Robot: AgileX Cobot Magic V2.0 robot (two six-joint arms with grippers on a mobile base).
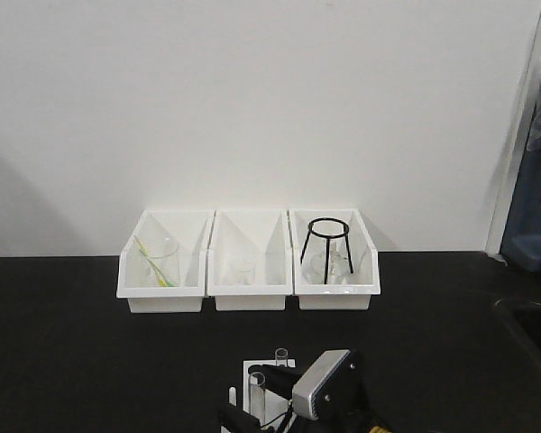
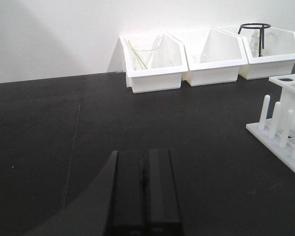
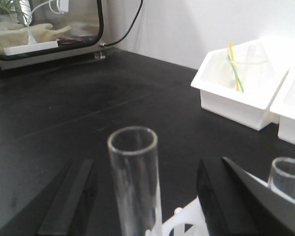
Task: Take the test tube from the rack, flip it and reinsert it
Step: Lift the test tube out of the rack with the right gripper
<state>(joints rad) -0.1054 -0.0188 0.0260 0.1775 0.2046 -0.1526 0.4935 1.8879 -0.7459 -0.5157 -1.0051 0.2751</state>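
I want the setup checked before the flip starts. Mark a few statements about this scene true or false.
1. The right gripper is open, with a test tube upright between its fingers. True.
2. The left gripper is open. False: its fingers are pressed together and hold nothing.
3. The black tripod sits in the middle bin. False: it is in the right-hand bin of the front view.
4. A second tube also stands in the rack. True.
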